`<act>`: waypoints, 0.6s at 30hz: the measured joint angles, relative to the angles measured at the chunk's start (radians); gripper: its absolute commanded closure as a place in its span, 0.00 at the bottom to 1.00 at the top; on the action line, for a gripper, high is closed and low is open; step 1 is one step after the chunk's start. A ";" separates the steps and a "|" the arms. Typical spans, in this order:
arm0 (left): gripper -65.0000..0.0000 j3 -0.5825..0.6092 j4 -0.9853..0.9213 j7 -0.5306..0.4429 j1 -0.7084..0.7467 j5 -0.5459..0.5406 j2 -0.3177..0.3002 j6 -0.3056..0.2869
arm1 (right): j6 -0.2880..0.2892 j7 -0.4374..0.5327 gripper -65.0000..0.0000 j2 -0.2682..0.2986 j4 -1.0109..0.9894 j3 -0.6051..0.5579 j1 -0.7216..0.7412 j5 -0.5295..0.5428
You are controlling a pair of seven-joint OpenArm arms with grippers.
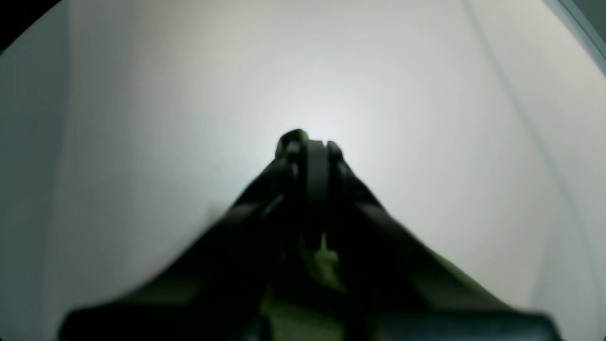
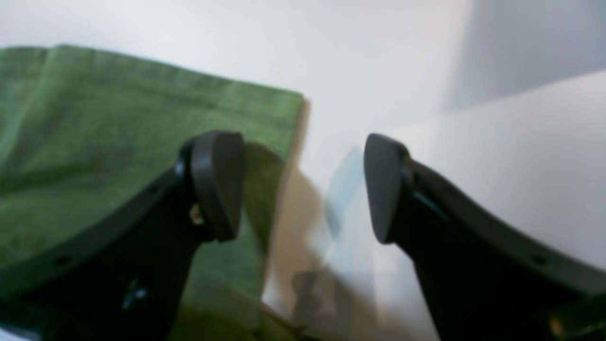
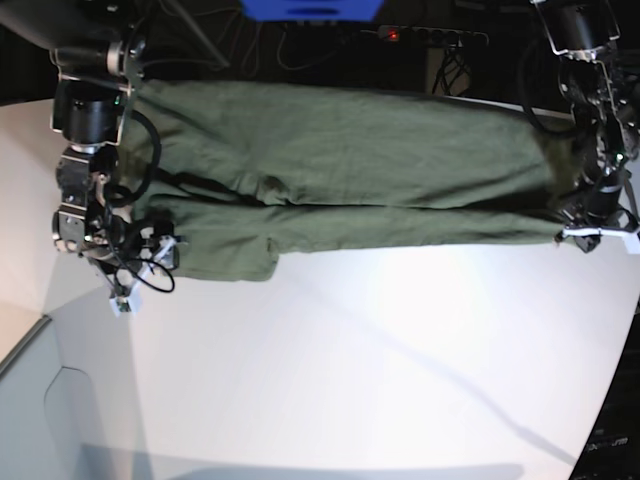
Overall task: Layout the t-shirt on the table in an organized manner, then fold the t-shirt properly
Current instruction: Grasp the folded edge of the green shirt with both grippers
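The olive green t-shirt (image 3: 350, 180) lies stretched in a long band across the far side of the white table (image 3: 350, 360). My left gripper (image 3: 590, 236) is at the band's right end. In the left wrist view its fingers (image 1: 307, 144) are shut, with dark greenish cloth (image 1: 326, 265) spreading out below them over the table (image 1: 142, 118). My right gripper (image 3: 124, 292) is at the band's left end, low over the table. In the right wrist view it (image 2: 303, 187) is open; one finger (image 2: 218, 184) is over the shirt (image 2: 94, 142), the other over bare table (image 2: 378, 57).
A power strip (image 3: 430, 35) with a red light, cables and a blue object (image 3: 310, 8) sit behind the table's far edge. The table's curved edge runs at the lower left (image 3: 30, 335), with grey floor beyond it.
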 measured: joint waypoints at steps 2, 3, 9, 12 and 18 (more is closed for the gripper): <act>1.00 0.000 0.000 -0.002 -0.009 0.000 -0.001 0.000 | -0.002 0.003 0.39 -0.004 0.000 0.000 0.000 0.002; 1.00 0.000 0.000 -0.002 -0.014 0.000 -0.001 0.000 | -0.002 0.003 0.39 -0.004 0.000 -0.002 -0.001 0.002; 1.00 0.002 -0.001 -0.001 -0.019 0.001 0.000 0.001 | -0.003 0.044 0.49 0.000 0.009 -0.144 -0.028 0.002; 1.00 0.001 -0.007 -0.002 -0.034 0.000 -0.001 0.001 | -0.003 0.045 0.66 0.000 0.009 -0.174 -0.027 0.003; 1.00 0.002 -0.008 0.000 -0.068 0.004 0.000 0.003 | -0.003 -0.002 1.00 0.000 0.004 -0.170 0.007 0.001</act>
